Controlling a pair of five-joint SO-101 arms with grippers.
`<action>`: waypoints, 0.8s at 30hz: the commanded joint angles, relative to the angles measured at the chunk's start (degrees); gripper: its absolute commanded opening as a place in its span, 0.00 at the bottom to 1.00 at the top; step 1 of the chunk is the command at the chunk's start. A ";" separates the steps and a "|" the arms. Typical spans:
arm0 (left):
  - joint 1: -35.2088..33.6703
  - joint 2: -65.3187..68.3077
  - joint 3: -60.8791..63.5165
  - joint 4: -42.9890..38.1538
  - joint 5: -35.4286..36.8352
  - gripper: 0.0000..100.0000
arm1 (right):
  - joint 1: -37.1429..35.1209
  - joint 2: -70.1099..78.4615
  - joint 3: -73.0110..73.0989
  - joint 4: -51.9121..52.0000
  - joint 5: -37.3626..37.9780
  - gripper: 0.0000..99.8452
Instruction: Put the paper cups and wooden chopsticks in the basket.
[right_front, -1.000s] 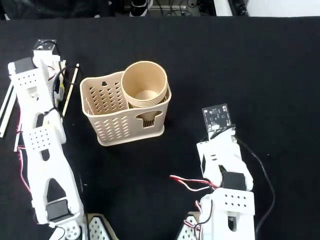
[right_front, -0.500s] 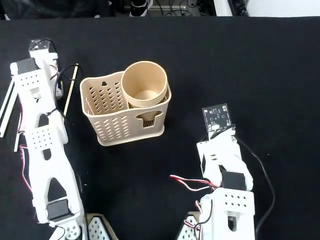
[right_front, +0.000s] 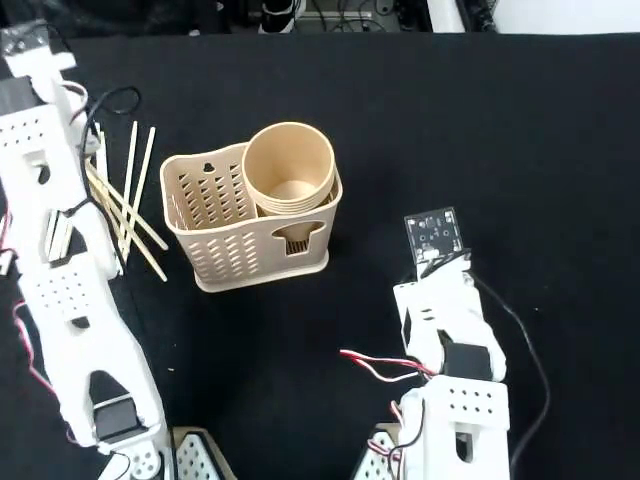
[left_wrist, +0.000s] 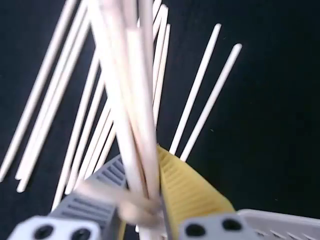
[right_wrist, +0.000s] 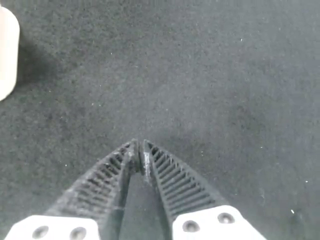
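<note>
Left hand pinches a bundle of wooden chopsticks left of the basket, which holds paper cups. Right hand is pressed together above the bench.

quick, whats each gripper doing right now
left gripper: shut on wooden chopsticks
right gripper: shut, holding nothing

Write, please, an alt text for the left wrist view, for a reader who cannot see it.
The left claw grips a bundle of wooden chopsticks that point away from the camera. Several loose chopsticks lie scattered on the black table beyond.
</note>
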 joint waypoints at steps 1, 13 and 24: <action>0.66 -12.31 3.03 0.26 0.70 0.03 | 0.44 -0.66 0.04 -1.05 0.44 0.02; 0.66 -29.01 4.00 0.26 4.66 0.03 | 0.53 -0.66 0.04 -1.05 0.44 0.02; 2.59 -41.23 4.00 0.26 6.07 0.03 | 0.53 -0.66 0.04 -0.88 0.44 0.02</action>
